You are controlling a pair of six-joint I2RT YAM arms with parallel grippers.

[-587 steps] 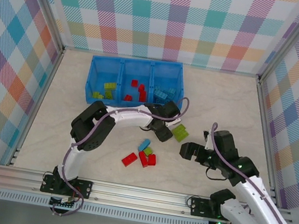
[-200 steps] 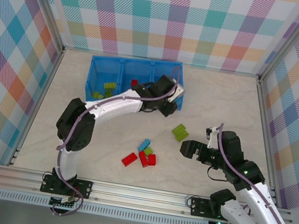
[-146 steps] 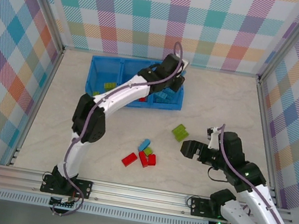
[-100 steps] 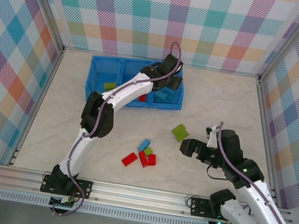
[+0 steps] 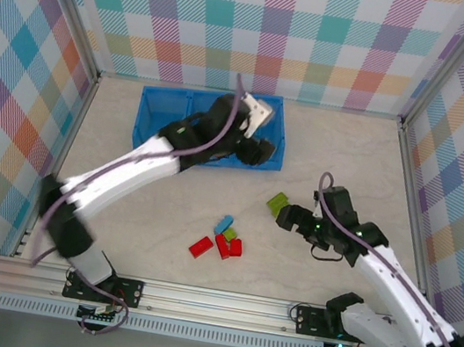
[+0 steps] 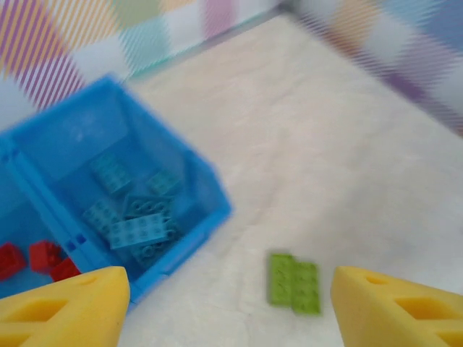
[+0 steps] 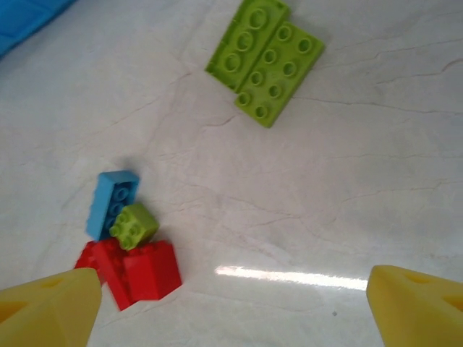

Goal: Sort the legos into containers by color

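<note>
Left gripper (image 5: 257, 148) hangs over the right end of the blue tray (image 5: 154, 116), jaws spread wide and nothing between them. In its wrist view the yellow fingertips (image 6: 65, 311) sit at the bottom corners. Below them, the tray's right compartment holds the light blue legos (image 6: 134, 217), and red legos (image 6: 36, 260) lie in the compartment next door.

Out on the desk (image 5: 350, 158), a lone red brick (image 5: 200, 247) lies apart at the left. Just beside it is a tight cluster: a blue brick (image 7: 112, 202), a small green brick (image 7: 134, 224) touching it, and red bricks (image 7: 137, 271) pressed in below. Further right lies a flat lime green pair (image 5: 278, 203), side by side.

Right gripper (image 5: 287, 218) sits just beside that green pair, jaws wide apart and empty, low over the desk.
</note>
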